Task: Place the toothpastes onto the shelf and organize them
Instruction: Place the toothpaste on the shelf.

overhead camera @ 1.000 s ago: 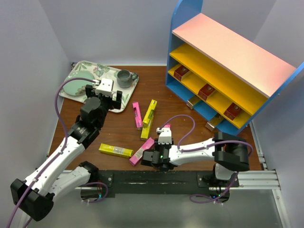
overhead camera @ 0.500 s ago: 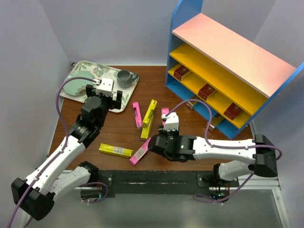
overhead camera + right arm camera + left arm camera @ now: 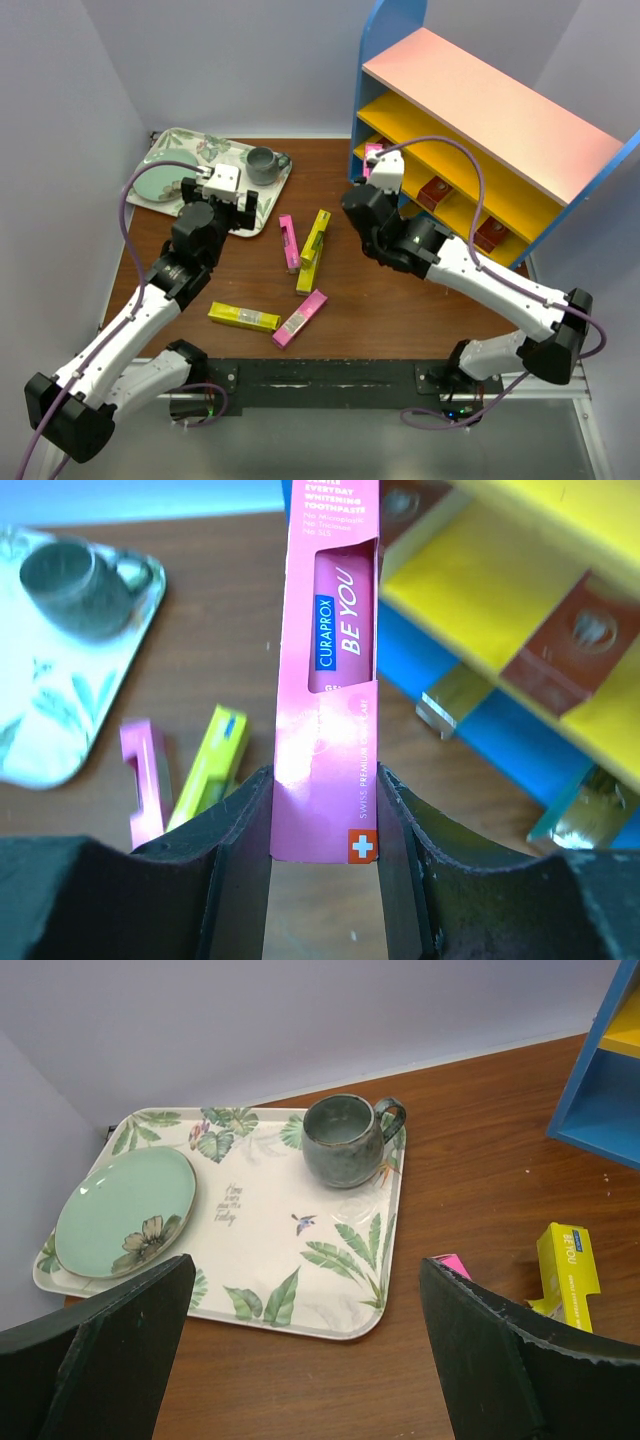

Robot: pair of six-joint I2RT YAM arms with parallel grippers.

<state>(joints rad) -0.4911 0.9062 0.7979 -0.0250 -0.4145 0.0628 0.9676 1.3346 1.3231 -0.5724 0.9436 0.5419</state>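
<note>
light: bright, even | shadows: soft, faint | blur: tray (image 3: 40, 710), shelf (image 3: 500, 570) smeared (right wrist only)

There are three pink cartons (image 3: 325, 680) (image 3: 288, 243) (image 3: 300, 319), one held in the right gripper (image 3: 325, 790) and two on the table (image 3: 360, 320) to its left. Three yellow cartons (image 3: 316, 235) (image 3: 305, 275) (image 3: 243, 317) also lie to its left. The one shelf (image 3: 480, 100), ahead and to the right of that gripper, carries three dark red cartons (image 3: 402, 498) (image 3: 435, 192) (image 3: 490, 233) and, one board lower, two shiny-ended cartons (image 3: 452, 705) (image 3: 583, 822). Ahead of the left gripper (image 3: 305, 1265) lies one tray (image 3: 260, 1250) with one plate (image 3: 125, 1210) and one mug (image 3: 343, 1140) on it.
</note>
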